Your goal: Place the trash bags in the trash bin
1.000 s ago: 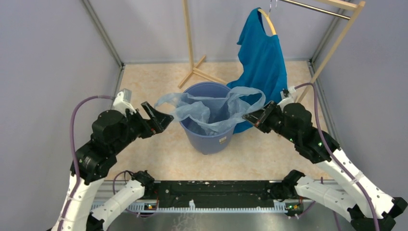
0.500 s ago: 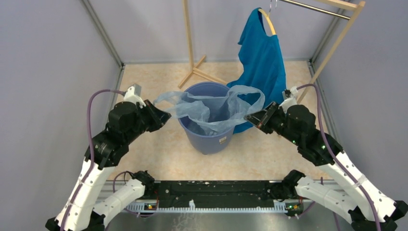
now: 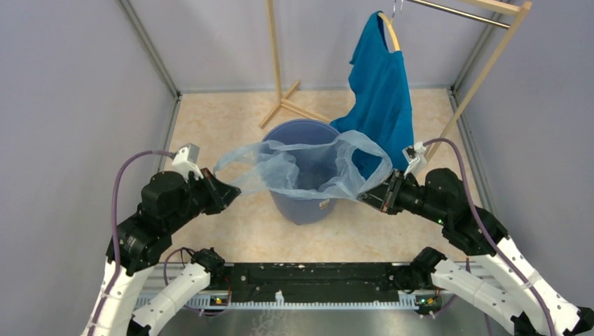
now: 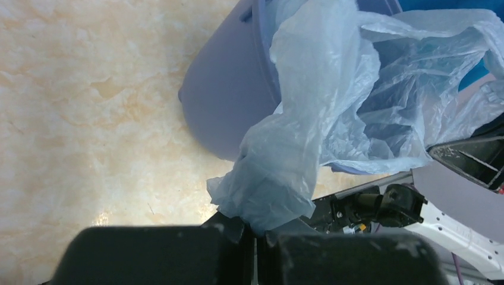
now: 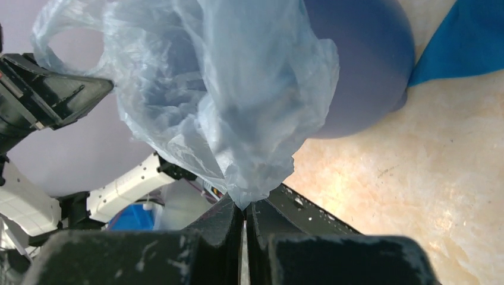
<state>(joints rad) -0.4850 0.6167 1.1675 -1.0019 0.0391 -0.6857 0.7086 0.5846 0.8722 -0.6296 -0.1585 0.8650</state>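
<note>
Pale grey walls (image 3: 70, 105) are seen around a beige marbled tabletop (image 3: 224, 140); a round blue trash bin (image 3: 302, 208) is stood upright near its middle, with a small white label (image 3: 324, 204) shown on its near side; a translucent pale blue trash bag (image 3: 308, 164) is held spread across the bin's mouth, its crinkled film hung over the near rim; the left hand (image 3: 225, 190) is closed tight on the bag's left end, just beside the bin, the plastic seen bunched between its fingers in the left wrist view; the right hand (image 3: 369, 198) is clamped on the bag's right end, a gathered tip pinched between its fingers; behind the bin, a bright blue T-shirt (image 3: 382, 91) is hung on a hanger (image 3: 392, 31) from a wooden rack (image 3: 274, 56).
</note>
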